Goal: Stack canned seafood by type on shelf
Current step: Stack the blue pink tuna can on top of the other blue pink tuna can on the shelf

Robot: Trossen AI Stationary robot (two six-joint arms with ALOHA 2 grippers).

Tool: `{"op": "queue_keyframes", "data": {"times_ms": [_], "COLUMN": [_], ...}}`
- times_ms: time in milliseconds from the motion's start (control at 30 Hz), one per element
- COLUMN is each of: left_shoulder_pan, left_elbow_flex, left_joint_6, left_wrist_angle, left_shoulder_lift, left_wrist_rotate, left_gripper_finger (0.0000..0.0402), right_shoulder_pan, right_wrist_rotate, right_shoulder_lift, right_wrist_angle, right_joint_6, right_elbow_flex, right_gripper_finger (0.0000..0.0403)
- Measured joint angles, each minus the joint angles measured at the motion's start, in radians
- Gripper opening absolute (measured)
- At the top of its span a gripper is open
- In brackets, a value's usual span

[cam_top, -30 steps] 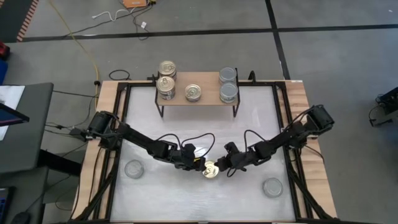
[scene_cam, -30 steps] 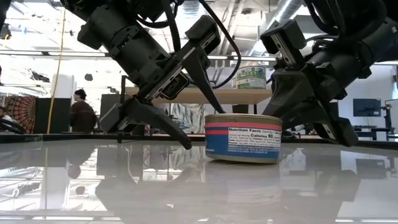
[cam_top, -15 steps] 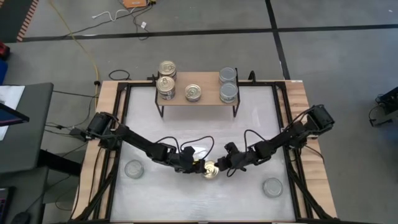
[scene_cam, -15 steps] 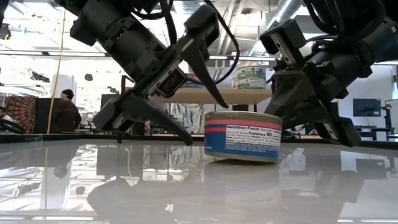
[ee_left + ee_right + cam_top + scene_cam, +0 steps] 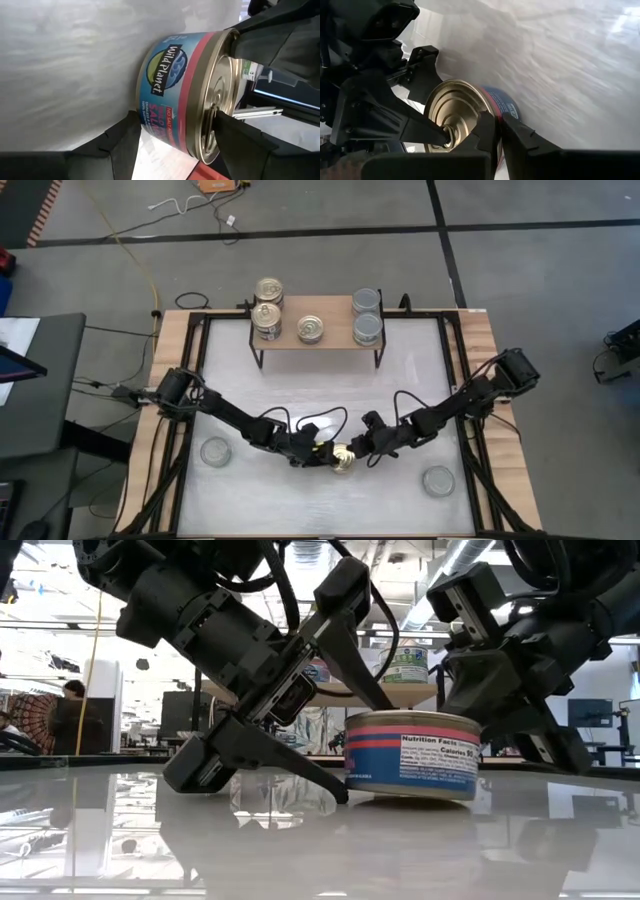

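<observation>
A tin of canned seafood (image 5: 343,461) with a blue and red label and a gold lid sits at the middle of the table, near the front. My left gripper (image 5: 329,455) reaches it from the left, open. One finger (image 5: 372,690) is over the lid and the other (image 5: 300,772) lies low along the table at the tin's base. My right gripper (image 5: 356,451) is shut at the tin's right side. The light-wood shelf (image 5: 334,338) at the far edge carries gold-lidded tins (image 5: 267,318) on its left and middle and silver-lidded tins (image 5: 367,328) on its right. My left gripper's lower fingertip (image 5: 340,796) meets the tin's bottom edge (image 5: 352,790) on its left side, slanting down from the table's left. The upper finger lies across the gold lid (image 5: 212,107); whether it touches the lid I cannot tell. The tin stands on the table. My right gripper's shut fingers (image 5: 489,127) rest against the tin's top rim (image 5: 481,102) on its right side. They slant down from the table's right.
Two loose silver-lidded tins lie on the white tabletop, one at the near left (image 5: 215,451) and one at the near right (image 5: 438,480). Black frame rails (image 5: 190,430) run along the table's sides. Bare tabletop lies between the shelf and the arms.
My left gripper has gone down and toward the table's right, so its upper finger now reaches farther over the lid and its lower fingertip is at the tin's base. The tin has slid a little toward the right and the near edge.
</observation>
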Motion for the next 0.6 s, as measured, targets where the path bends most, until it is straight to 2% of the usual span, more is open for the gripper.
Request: {"op": "queue_keyframes", "data": {"times_ms": [367,600], "left_shoulder_pan": [0.004,0.033], "left_elbow_flex": [0.000,-0.001], "left_joint_6": [0.011,0.007], "left_wrist_angle": [0.016,0.016], "left_shoulder_lift": [0.002,0.002], "left_wrist_rotate": [-0.058,-0.068], "left_gripper_finger": [0.0236,0.0236], "right_shoulder_pan": [0.016,0.021], "right_wrist_rotate": [0.003,0.076], "right_shoulder_lift": [0.000,0.001], "right_wrist_angle": [-0.020,-0.014], "right_joint_6": [0.021,-0.002], "right_elbow_flex": [0.000,-0.001], "right_gripper_finger": [0.0046,0.0046]}}
